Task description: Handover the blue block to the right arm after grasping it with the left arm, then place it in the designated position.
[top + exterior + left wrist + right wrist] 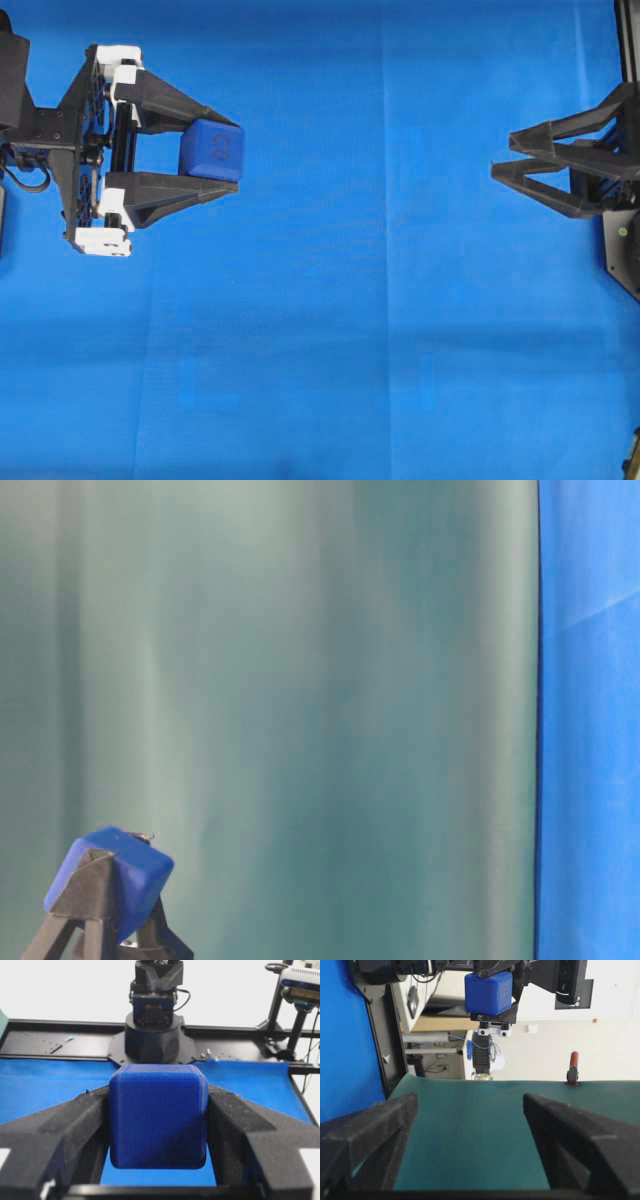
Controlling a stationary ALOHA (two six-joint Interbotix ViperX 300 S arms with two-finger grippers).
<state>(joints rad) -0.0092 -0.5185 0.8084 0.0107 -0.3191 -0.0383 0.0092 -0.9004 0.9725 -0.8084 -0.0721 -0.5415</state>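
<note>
The blue block is a dark-blue cube with an embossed mark on top. It is pinched between the two black fingers of the left arm's gripper, which is shut on it at the upper left of the overhead view. The left wrist view shows the block held clear above the cloth. At table level the block sits tilted on the finger ends. The right arm's gripper hangs at the right edge, turned on its side, open and empty, well apart from the block. Its wrist view shows the block far ahead. No designated position is marked in view.
A bright-blue cloth covers the table. A teal backdrop fills the table-level view. The right arm's black base stands at the far end of the left wrist view, on a black frame. A red-handled clamp grips the backdrop edge.
</note>
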